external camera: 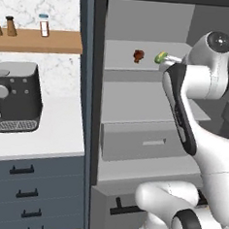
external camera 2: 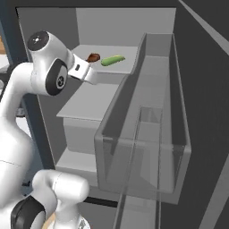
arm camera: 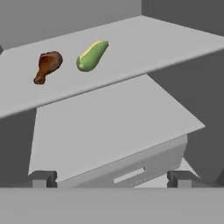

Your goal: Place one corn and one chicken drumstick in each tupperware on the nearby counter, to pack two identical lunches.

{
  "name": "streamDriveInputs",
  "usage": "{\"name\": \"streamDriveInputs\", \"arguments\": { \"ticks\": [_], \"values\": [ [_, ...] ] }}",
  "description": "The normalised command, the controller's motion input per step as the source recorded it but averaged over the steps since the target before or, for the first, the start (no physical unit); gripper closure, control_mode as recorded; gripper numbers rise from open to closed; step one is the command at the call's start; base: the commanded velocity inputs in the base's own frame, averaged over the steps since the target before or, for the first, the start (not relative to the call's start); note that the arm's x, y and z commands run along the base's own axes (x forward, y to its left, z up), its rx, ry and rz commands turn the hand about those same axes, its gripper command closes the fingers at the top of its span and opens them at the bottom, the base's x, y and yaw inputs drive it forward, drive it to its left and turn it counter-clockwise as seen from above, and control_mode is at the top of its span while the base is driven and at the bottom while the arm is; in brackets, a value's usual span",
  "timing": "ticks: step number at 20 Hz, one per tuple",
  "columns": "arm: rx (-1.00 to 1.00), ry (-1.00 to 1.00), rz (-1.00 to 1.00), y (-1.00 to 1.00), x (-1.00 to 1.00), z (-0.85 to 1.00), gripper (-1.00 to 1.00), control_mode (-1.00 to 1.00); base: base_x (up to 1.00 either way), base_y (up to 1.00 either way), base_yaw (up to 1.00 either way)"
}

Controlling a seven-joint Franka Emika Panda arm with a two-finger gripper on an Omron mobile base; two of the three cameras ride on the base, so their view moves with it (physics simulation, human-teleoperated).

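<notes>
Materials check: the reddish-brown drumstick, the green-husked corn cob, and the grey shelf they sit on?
Reddish-brown chicken drumstick: looks like cooked meat, matte, mottled browning, paler bone end. Green-husked corn cob: smooth waxy husk, yellow kernel strip showing. Grey fridge shelf: flat, opaque, uniform matte; likely plastic or painted metal, can't tell which.

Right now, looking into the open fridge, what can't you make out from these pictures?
- Left base view: the arm covers the right end of the husked corn and of the shelf.
- Right base view: the wrist crosses the near end of the chicken drumstick.
- Inside of the fridge drawer: hidden by its closed front.
</notes>
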Motion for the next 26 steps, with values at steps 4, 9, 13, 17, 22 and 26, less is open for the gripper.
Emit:
{"name": "streamDriveInputs", "arguments": {
  "ticks": [4,9,13,17,22,26],
  "values": [
    [-0.08,-0.05,0.00,-0.19,0.62,-0.03,-1.00,-1.00,0.00,0.00,0.00],
    [0.00,0.06,0.00,-0.10,0.68,0.00,-1.00,-1.00,0.00,0.00,0.00],
    [0.00,0.14,0.00,0.00,0.79,0.00,-1.00,-1.00,0.00,0.00,0.00],
    [0.00,0.12,0.00,0.00,0.84,0.00,-1.00,-1.00,0.00,0.00,0.00],
    [0.00,0.00,0.00,0.00,0.77,-0.07,-1.00,-1.00,0.00,0.00,0.00],
    [0.00,-0.01,0.00,-0.07,0.72,-0.19,-1.00,-1.00,0.00,0.00,0.00]
  ]
}}
